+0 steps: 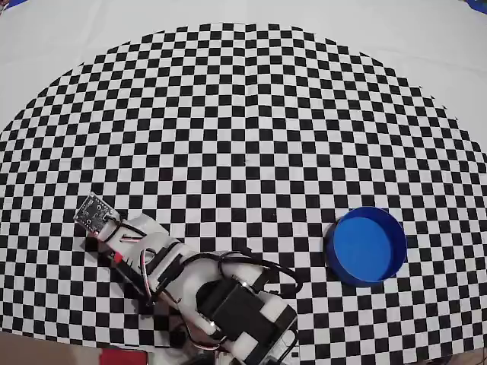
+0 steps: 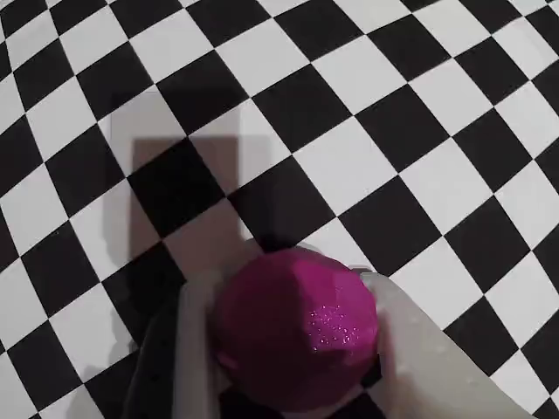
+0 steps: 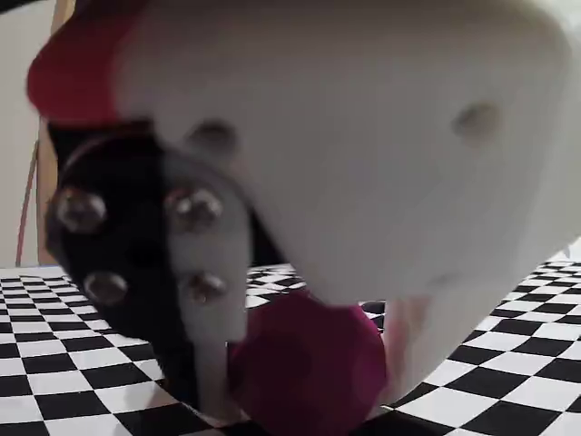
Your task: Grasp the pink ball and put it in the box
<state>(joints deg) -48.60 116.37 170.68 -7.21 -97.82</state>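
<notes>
The pink ball [image 2: 294,330] fills the bottom of the wrist view, pressed between two white fingers [image 2: 194,349] of my gripper [image 2: 288,349], which is shut on it just above the checkered mat. In the fixed view the ball [image 3: 304,363] sits low between the same fingers, close to the mat. In the overhead view the arm [image 1: 183,281] lies at the lower left and hides the ball. The box [image 1: 365,245], a round blue container, stands at the lower right of that view, well to the right of the arm.
A black-and-white checkered mat [image 1: 243,129] covers the table. The arm's base [image 1: 251,327] sits at the bottom edge of the overhead view. A small circuit board [image 1: 95,211] rides on the wrist end.
</notes>
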